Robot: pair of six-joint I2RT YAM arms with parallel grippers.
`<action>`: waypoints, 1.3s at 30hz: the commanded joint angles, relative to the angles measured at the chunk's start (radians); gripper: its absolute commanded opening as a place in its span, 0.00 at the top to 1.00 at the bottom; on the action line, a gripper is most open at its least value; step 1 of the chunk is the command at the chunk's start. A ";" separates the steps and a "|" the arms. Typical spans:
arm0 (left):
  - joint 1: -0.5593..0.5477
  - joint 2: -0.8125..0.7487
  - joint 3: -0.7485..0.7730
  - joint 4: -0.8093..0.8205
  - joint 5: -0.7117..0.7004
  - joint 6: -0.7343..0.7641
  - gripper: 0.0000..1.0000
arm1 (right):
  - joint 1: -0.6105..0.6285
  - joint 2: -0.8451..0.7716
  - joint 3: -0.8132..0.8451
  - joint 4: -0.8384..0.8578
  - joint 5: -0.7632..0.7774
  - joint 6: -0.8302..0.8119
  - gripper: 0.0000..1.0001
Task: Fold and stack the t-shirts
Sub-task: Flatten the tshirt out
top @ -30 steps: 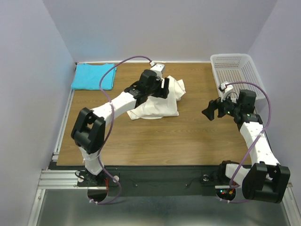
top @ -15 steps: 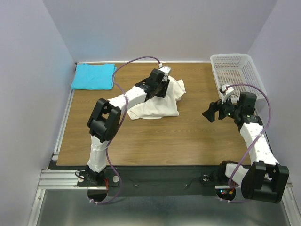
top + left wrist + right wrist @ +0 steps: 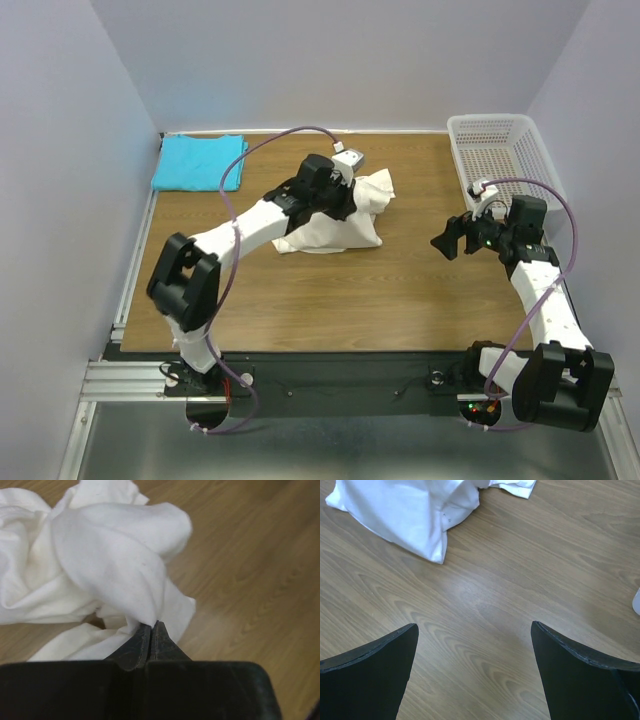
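White shirt (image 3: 100,555) near the far edge is pinched tight by the left gripper (image 3: 151,626); right gripper (image 3: 474,625) is held wide, empty. Best pulled slowly, kept taut.

The overhead camera sits high up, well back on the near side of the cream-white t-shirt (image 3: 335,225). It looks down and forward over the whole tabletop (image 3: 330,290), from afar. The left wrist camera looks along its own tool (image 3: 151,625) from right against the shirt, and cloth fills its upper left. The right wrist camera looks down past its tool (image 3: 474,625) from well to the shirt's right, catching one corner at its top left. All three views share that shirt and the wood beside it.
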 commanded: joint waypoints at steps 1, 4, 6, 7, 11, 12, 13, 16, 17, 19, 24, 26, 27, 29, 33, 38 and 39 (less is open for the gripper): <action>-0.061 -0.204 -0.129 0.105 0.202 0.000 1.00 | -0.010 -0.012 -0.003 0.038 -0.015 -0.013 0.00; -0.130 -0.294 -0.218 0.127 0.269 -0.046 1.00 | -0.012 -0.012 -0.003 0.038 -0.009 -0.013 0.00; -0.189 -0.331 -0.296 0.130 0.311 -0.087 1.00 | -0.013 -0.011 0.000 0.036 -0.007 -0.013 0.00; -0.212 -0.339 -0.347 0.130 0.324 -0.102 1.00 | -0.012 -0.011 0.000 0.036 -0.006 -0.013 0.00; -0.314 -0.364 -0.466 0.121 0.345 -0.173 1.00 | -0.012 -0.001 0.006 0.036 -0.009 -0.016 0.00; -0.334 -0.367 -0.487 0.121 0.341 -0.187 1.00 | -0.012 0.002 0.008 0.036 -0.010 -0.016 0.00; -0.358 -0.371 -0.523 0.118 0.332 -0.198 1.00 | -0.012 0.012 0.009 0.036 -0.021 -0.017 0.00; -0.368 -0.397 -0.562 0.106 0.261 -0.233 0.94 | -0.012 0.037 0.024 0.030 -0.046 -0.017 0.00; -0.368 -0.410 -0.570 0.096 0.226 -0.235 0.83 | -0.012 0.058 0.029 0.027 -0.065 -0.016 0.00; -0.368 -0.459 -0.554 0.067 0.099 -0.233 0.47 | -0.012 0.110 0.063 0.002 -0.107 -0.019 0.00; -0.342 -0.597 -0.502 0.032 -0.157 -0.192 0.14 | 0.002 0.236 0.179 -0.091 -0.173 -0.053 0.00; -0.288 -0.632 -0.497 0.036 -0.187 -0.185 0.13 | 0.032 0.271 0.242 -0.128 -0.168 -0.076 0.00; -0.265 -0.640 -0.502 0.041 -0.198 -0.190 0.13 | 0.051 0.316 0.264 -0.149 -0.152 -0.083 0.00; -0.208 -0.643 -0.514 0.050 -0.195 -0.213 0.13 | 0.104 0.357 0.332 -0.176 -0.139 -0.097 0.01; -0.113 -0.635 -0.540 0.090 -0.207 -0.276 0.13 | 0.224 0.463 0.449 -0.199 -0.075 -0.097 0.02; -0.085 -0.661 -0.596 0.116 -0.251 -0.333 0.14 | 0.422 0.607 0.572 -0.228 0.049 -0.138 0.03; -0.084 -0.672 -0.608 0.116 -0.267 -0.351 0.14 | 0.440 0.626 0.592 -0.235 0.063 -0.142 0.03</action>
